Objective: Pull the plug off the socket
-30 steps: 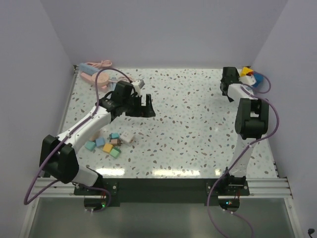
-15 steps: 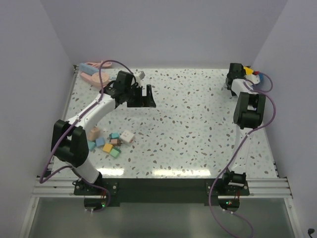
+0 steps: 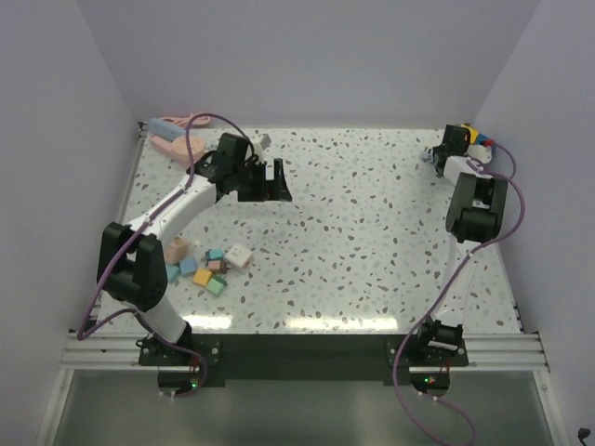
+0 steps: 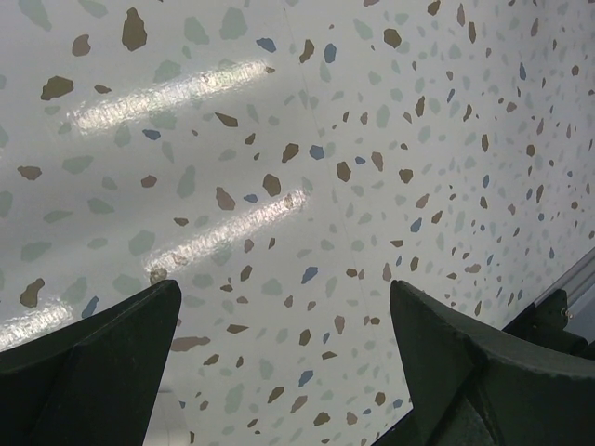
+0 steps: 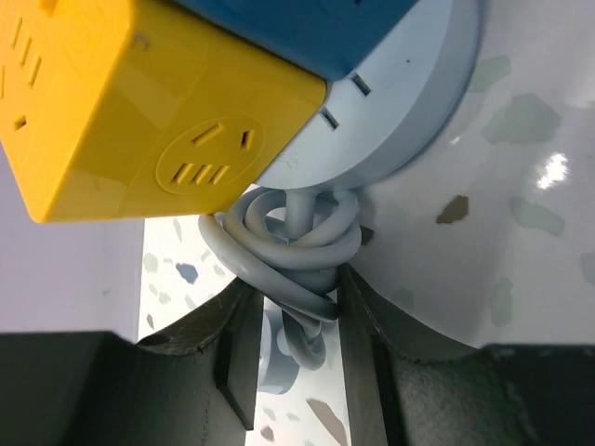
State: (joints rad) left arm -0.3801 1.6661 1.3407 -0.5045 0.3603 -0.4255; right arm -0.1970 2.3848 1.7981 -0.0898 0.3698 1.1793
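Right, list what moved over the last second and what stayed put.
The right gripper pushed further into the far right corner, up to the yellow and blue socket cube. Its fingers now flank the coiled grey cable, but whether they pinch it is unclear. The left gripper shifted slightly toward the far edge, still open and holding nothing. The pastel blocks and the pink plastic item did not move.

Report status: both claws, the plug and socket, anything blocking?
Left claw open, empty. Right claw astride coiled cable beside yellow socket cube; grip unclear. Plug itself not clearly seen. No obstruction visible.
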